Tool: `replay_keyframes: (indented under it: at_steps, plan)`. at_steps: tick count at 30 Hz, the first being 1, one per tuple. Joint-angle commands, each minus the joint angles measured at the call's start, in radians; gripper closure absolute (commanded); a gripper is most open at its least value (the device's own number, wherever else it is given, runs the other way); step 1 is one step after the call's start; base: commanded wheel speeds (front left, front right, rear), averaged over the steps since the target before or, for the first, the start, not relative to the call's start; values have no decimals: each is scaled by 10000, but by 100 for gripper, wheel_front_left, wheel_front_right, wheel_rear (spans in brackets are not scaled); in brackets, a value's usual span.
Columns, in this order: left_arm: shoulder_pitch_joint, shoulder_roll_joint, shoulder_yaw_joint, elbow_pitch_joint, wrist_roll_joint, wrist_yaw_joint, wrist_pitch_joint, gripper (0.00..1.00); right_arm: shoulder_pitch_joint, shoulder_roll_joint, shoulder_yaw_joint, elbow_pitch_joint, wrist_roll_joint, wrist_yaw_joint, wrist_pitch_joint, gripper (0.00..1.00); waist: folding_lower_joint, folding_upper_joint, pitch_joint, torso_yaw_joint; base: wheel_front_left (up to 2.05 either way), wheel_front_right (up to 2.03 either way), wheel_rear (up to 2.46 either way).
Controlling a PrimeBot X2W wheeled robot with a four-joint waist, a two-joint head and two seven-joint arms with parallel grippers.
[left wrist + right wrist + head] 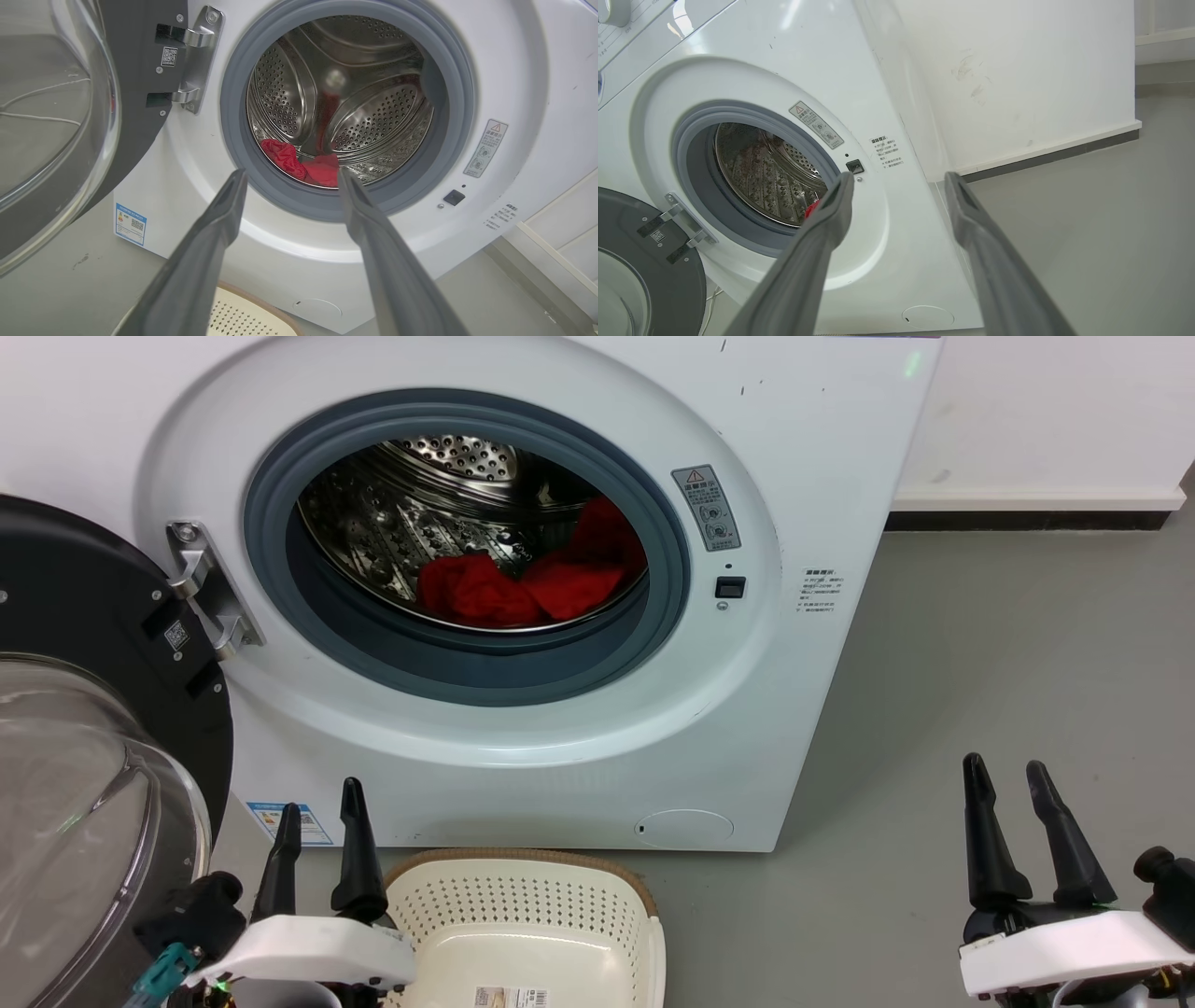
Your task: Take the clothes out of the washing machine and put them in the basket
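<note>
The washing machine is big and white. Its door hangs wide open at the left of the machine. The red clothes lie inside the machine, in a soft heap at the bottom of the shiny drum (the one full of little holes). The basket sits on the floor right in front of the machine, below the round hole. The left gripper is low in front of the machine, just beside the basket, between it and the door. Its two fingers are apart and hold nothing. The right gripper is out past the machine's right corner, over the floor. Its fingers are apart too, with nothing between them.
</note>
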Motion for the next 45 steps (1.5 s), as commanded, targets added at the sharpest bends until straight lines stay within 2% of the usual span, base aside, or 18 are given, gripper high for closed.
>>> replay_keyframes:
  at_steps: [1,28,45]
  plan:
    - [19,20,-29,-166,344,53,-125,0,61,5,11,-201,-381,0,-112,0,0,-1,-1,-4,0,0,0]
    - [298,23,-282,-424,2757,451,-729,0,388,11,98,-768,-2921,-1,-708,0,0,-1,31,-6,0,0,0]
    - [491,23,-380,-458,3955,618,-1054,0,582,14,-34,-882,-4107,-1,-1042,0,0,-1,30,2,0,0,0]
